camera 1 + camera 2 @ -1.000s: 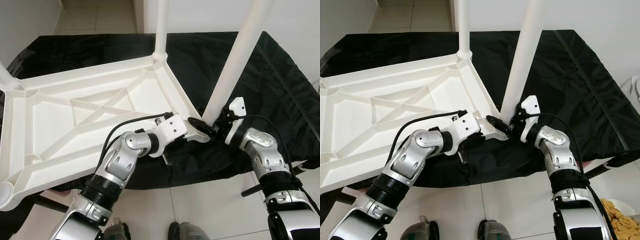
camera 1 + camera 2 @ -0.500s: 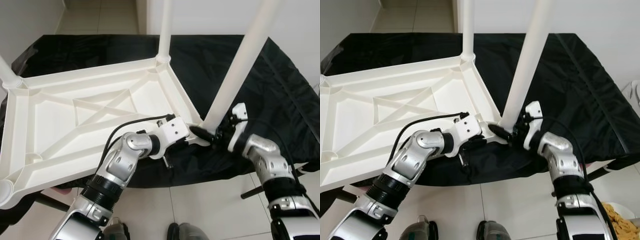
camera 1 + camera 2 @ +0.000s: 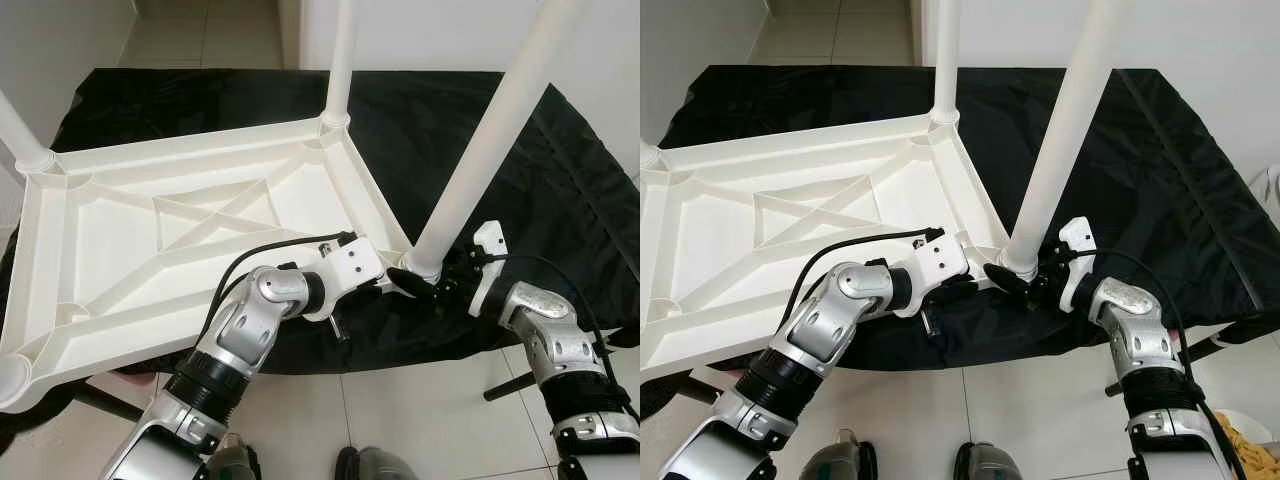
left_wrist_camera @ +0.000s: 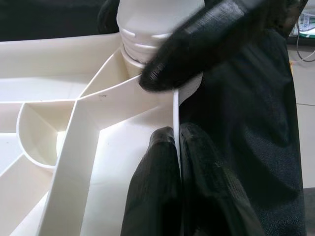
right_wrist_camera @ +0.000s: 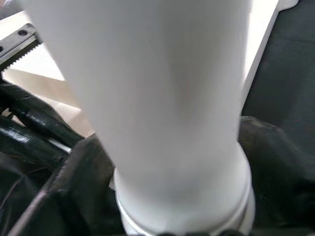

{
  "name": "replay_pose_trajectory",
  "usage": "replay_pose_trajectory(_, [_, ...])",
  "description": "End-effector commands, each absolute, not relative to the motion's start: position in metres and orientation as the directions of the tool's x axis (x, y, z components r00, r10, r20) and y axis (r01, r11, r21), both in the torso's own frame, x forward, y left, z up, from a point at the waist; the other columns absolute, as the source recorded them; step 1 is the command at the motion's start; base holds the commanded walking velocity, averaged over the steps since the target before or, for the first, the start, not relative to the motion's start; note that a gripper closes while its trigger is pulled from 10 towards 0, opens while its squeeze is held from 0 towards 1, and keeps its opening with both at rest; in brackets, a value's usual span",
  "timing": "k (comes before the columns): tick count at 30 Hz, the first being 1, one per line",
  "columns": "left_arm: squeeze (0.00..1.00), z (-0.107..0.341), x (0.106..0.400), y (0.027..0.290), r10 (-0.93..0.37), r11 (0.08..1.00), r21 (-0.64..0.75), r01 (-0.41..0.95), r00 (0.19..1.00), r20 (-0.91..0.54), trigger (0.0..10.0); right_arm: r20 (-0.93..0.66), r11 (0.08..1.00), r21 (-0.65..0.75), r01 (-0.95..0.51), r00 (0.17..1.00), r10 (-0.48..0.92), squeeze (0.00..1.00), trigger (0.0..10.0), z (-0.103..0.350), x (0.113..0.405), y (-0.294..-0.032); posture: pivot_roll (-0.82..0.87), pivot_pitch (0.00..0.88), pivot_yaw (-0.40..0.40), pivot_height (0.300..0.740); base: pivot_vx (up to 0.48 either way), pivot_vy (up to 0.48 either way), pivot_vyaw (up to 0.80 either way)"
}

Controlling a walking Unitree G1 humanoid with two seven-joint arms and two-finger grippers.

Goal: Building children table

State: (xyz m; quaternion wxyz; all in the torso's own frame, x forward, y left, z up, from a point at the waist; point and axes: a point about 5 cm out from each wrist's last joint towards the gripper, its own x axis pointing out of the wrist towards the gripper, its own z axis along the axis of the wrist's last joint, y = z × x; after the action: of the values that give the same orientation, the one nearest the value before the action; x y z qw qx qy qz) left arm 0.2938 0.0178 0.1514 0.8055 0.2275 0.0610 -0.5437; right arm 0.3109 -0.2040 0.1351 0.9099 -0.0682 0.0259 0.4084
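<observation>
Three white legs stand up from the upturned table top (image 3: 190, 240), which lies underside-up on a black cloth (image 3: 560, 180) spread over a work table. The near-right leg (image 3: 480, 160) is the one being worked: its threaded foot sits in the corner socket (image 4: 142, 54) but leans a little toward the far right rather than standing plumb, so my guess is it is being screwed home.

The right gripper (image 3: 445, 285) wraps the base of that leg, its black fingers (image 5: 74, 172) pressed against either side just above the collar. The left gripper (image 3: 405, 283) pinches the thin rim of the table top beside the socket, its fingers (image 4: 162, 196) closed with the white edge between them, bracing the corner.

To do this well, I'd say the leg wants straightening before more turning, or the thread may cross. The bracing hold should keep the corner from lifting or sliding on the slippery cloth, and turning ought to go in short, even bites.
</observation>
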Motion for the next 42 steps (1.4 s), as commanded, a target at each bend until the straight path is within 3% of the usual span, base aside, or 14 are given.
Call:
replay_pose_trajectory(1, [0.0, 0.154, 0.293, 0.015, -0.85, 0.357, 0.29, 0.888, 0.438, -0.292, 10.0, -0.17, 0.684, -0.065, -0.727, 0.683, 0.71, 0.0, 0.0, 0.119, 0.308, -0.205, 0.03, 0.107, -0.056, 0.74, 0.0, 0.0, 0.0])
replay_pose_trajectory(14, [0.0, 0.155, 0.291, 0.011, -0.855, 0.351, 0.292, 0.89, 0.431, -0.287, 10.0, -0.163, 0.765, -0.04, -0.643, 0.759, 0.63, 0.0, 0.0, 0.124, 0.317, -0.208, 0.03, 0.112, -0.057, 0.74, 0.0, 0.0, 0.0])
replay_pose_trajectory(17, [0.0, 0.154, 0.29, 0.01, -0.855, 0.355, 0.29, 0.889, 0.434, -0.285, 10.0, -0.141, 0.856, -0.06, -0.514, 0.853, 0.502, 0.0, 0.0, 0.123, 0.324, -0.207, 0.03, 0.112, -0.057, 0.74, 0.0, 0.0, 0.0])
replay_pose_trajectory(19, [0.0, 0.154, 0.29, 0.01, -0.854, 0.357, 0.289, 0.888, 0.436, -0.284, 10.0, -0.136, 0.872, -0.054, -0.487, 0.869, 0.476, 0.0, 0.0, 0.122, 0.324, -0.205, 0.03, 0.112, -0.057, 0.74, 0.0, 0.0, 0.0])
replay_pose_trajectory(27, [0.0, 0.153, 0.289, 0.01, -0.851, 0.365, 0.284, 0.887, 0.441, -0.285, 10.0, -0.121, 0.953, 0.063, -0.295, 0.946, 0.301, 0.0, 0.0, 0.113, 0.321, -0.179, 0.03, 0.109, -0.054, 0.74, 0.0, 0.0, 0.0])
replay_pose_trajectory(30, [0.0, 0.153, 0.289, 0.01, -0.851, 0.365, 0.284, 0.887, 0.441, -0.285, 10.0, -0.117, 0.96, 0.067, -0.272, 0.953, 0.278, 0.0, 0.0, 0.113, 0.32, -0.174, 0.03, 0.109, -0.053, 0.74, 0.0, 0.0, 0.0])
replay_pose_trajectory(38, [0.0, 0.153, 0.288, 0.007, -0.855, 0.361, 0.283, 0.889, 0.436, -0.281, 10.0, -0.085, 0.997, 0.075, -0.032, 0.996, 0.038, 0.0, 0.0, 0.119, 0.315, -0.147, 0.03, 0.102, -0.049, 0.74, 0.0, 0.0, 0.0])
replay_pose_trajectory(42, [0.0, 0.153, 0.288, 0.007, -0.855, 0.36, 0.284, 0.889, 0.436, -0.281, 10.0, -0.085, 0.997, 0.07, -0.01, 0.996, 0.016, 0.0, 0.0, 0.119, 0.313, -0.145, 0.03, 0.102, -0.049, 0.74, 0.0, 0.0, 0.0])
